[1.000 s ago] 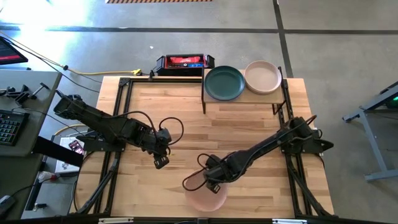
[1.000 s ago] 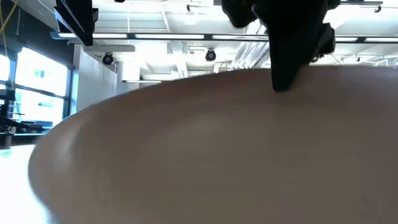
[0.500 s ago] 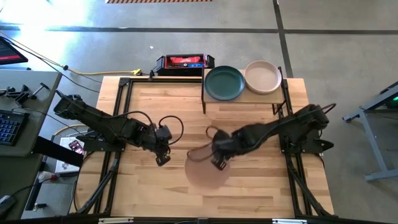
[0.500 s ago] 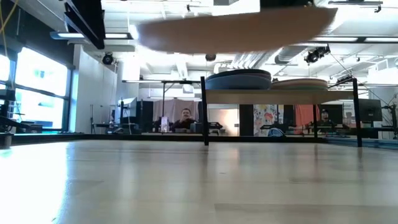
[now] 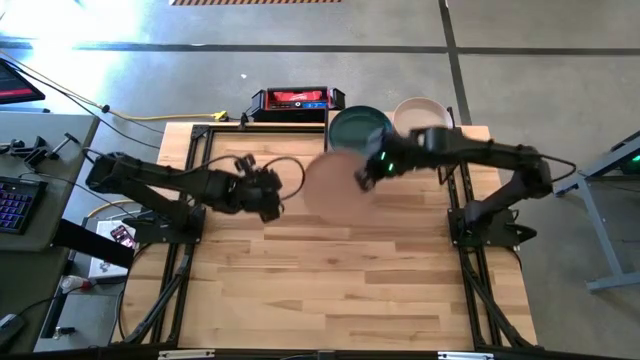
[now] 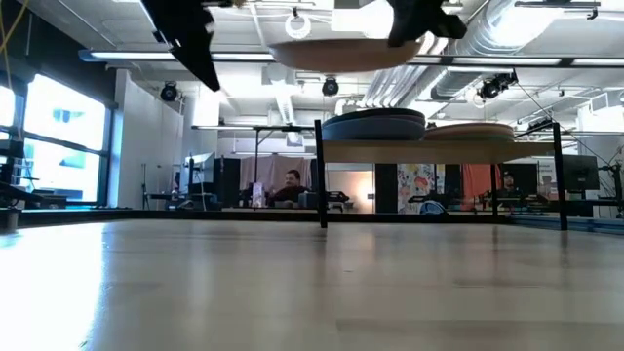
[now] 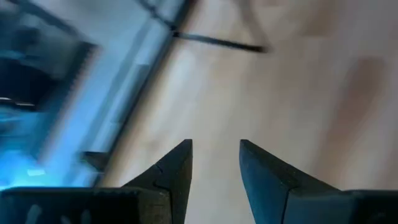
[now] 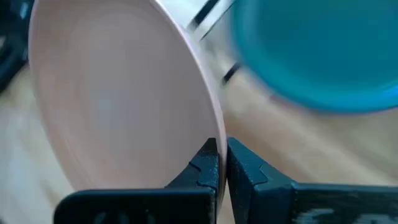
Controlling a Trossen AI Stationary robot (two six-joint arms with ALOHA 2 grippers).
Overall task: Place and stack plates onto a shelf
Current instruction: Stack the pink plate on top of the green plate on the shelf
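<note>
Matte pink plate (image 8: 118, 99), matte teal plate (image 8: 317, 53), light-wood shelf (image 5: 390, 163), blk metal legs.

Both arms are dark, nearly black, built of slim jointed links with rounded housings at the joints. The left arm (image 5: 160, 180) carries a thin black cable that loops free just beside its tool (image 5: 268, 196). Near the right tool (image 5: 368, 172) a small green light glows on the right arm (image 5: 470, 152). Each tool ends in two flat, dark, wedge-shaped fingers (image 7: 171, 171) set on a broad black crossbar; the right tool's fingers (image 8: 205, 165) are matte with squared tips.
</note>
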